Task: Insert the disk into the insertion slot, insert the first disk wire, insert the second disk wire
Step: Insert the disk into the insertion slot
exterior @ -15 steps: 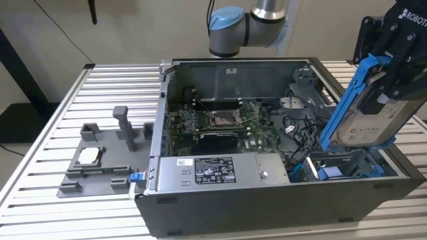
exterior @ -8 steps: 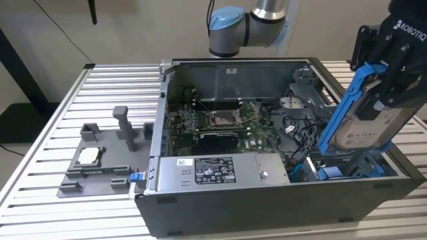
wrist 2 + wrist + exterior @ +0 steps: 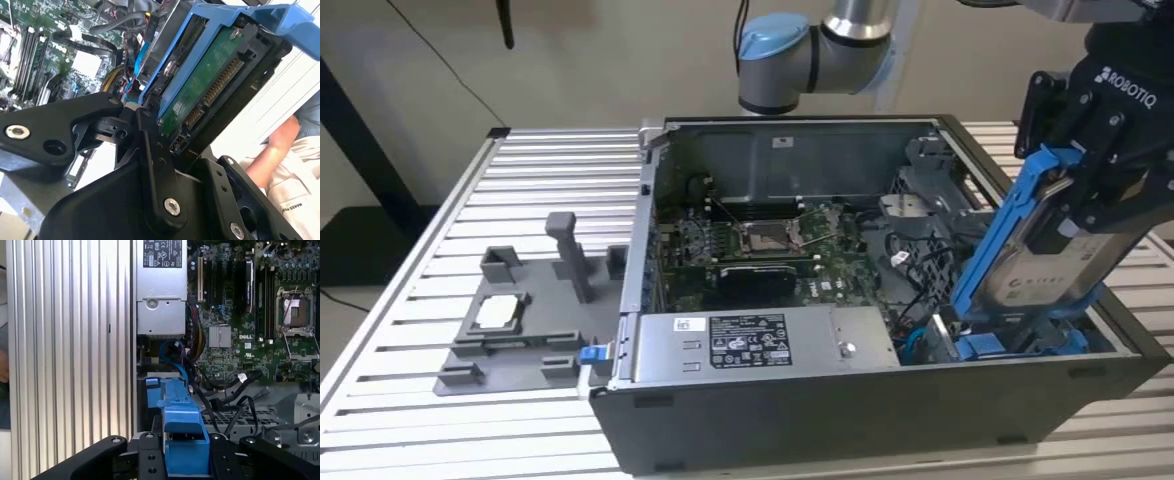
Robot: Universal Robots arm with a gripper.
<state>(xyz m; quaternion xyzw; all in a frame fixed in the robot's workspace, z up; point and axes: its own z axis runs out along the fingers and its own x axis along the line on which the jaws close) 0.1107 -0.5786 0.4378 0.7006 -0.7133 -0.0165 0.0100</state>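
Blue plastic frames the silver disk (image 3: 1025, 282), gripped tilted by the black gripper (image 3: 1091, 215) over the insertion slot (image 3: 1021, 346), at the computer case's (image 3: 854, 410) end on the exterior view's right. Its print is illegible.

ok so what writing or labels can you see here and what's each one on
On the power supply: a white label, print too small to read.
On the disk: label print, too blurred to read.
On the tool, shut on the disk: white brand lettering on its body, not quoted.
On the motherboard: a small white maker's mark, not quoted.
On a person's clothing: a line of print, too small to read.
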